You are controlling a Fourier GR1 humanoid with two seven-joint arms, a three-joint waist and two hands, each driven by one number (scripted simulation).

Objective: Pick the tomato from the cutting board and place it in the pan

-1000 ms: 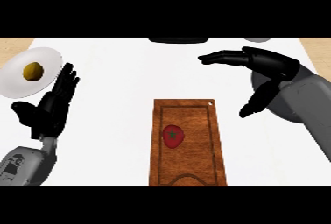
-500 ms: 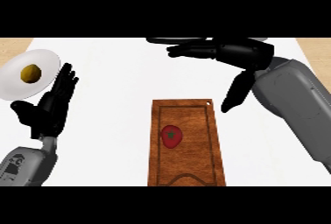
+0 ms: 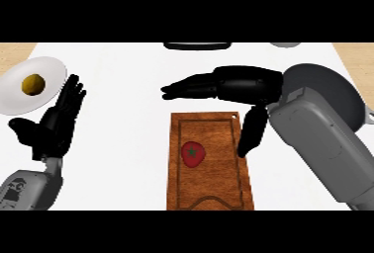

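Counter: 1 tomato on 1 cutting board, 1 pan.

Grey forearms w/ black left hand, right hand.

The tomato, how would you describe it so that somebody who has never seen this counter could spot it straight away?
Find the long brown wooden cutting board in the middle of the white counter, running away from the robot. The tomato lies on its left half, a small red oval with a green star-shaped stem mark. It is the only red thing; the other food, a yellowish piece, sits on a white plate far left.
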